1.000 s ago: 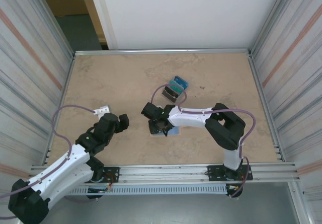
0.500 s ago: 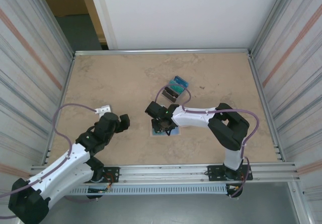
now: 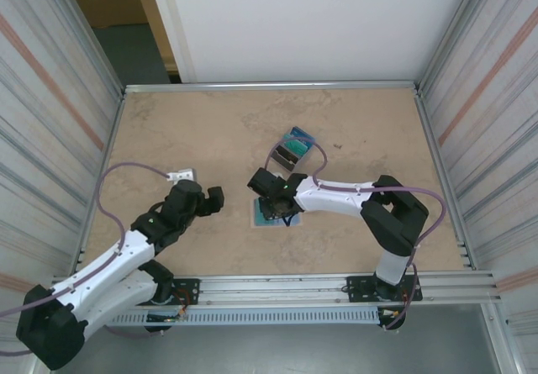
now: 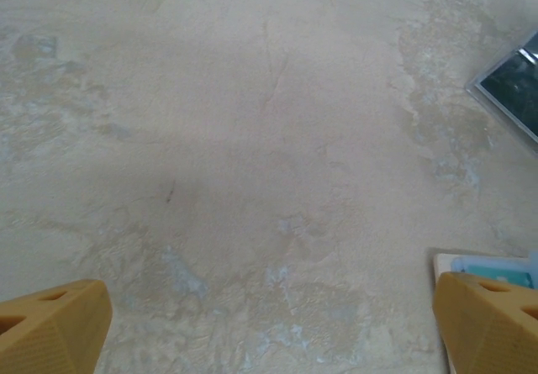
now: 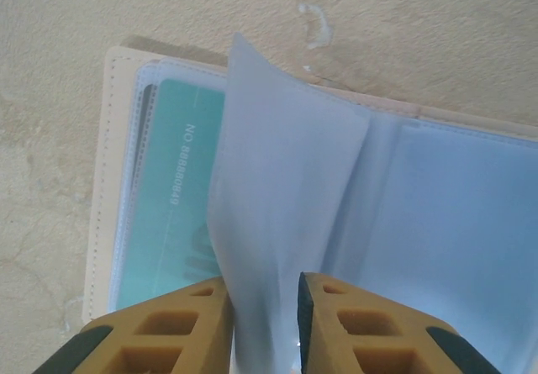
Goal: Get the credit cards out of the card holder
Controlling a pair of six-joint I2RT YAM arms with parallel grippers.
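- The card holder (image 5: 454,223) is lying flat and open on the table (image 3: 193,130), near the middle and right under the right arm's wrist.
- One teal card (image 5: 168,197) is sitting in a clear pocket on the holder's left half, so the job's looking partly done.
- A small pile of cards (image 3: 293,148) is resting further back on the table, apart from the holder.
- The right gripper (image 5: 265,294) has a pale blue sleeve page (image 5: 277,164) standing loosely between its part-open fingers, up off the rest. It's not gripping the page yet, nor a card.
- The left gripper (image 4: 271,323) is hanging wide open just off to the side, gripping nothing and pinning nothing down.
- My worry is that nothing's weighing the holder down, so pulling on that page could drag or flip the whole wallet.
- The floppy page could also slip out, crease, or flop back over the teal card and hide its edge.
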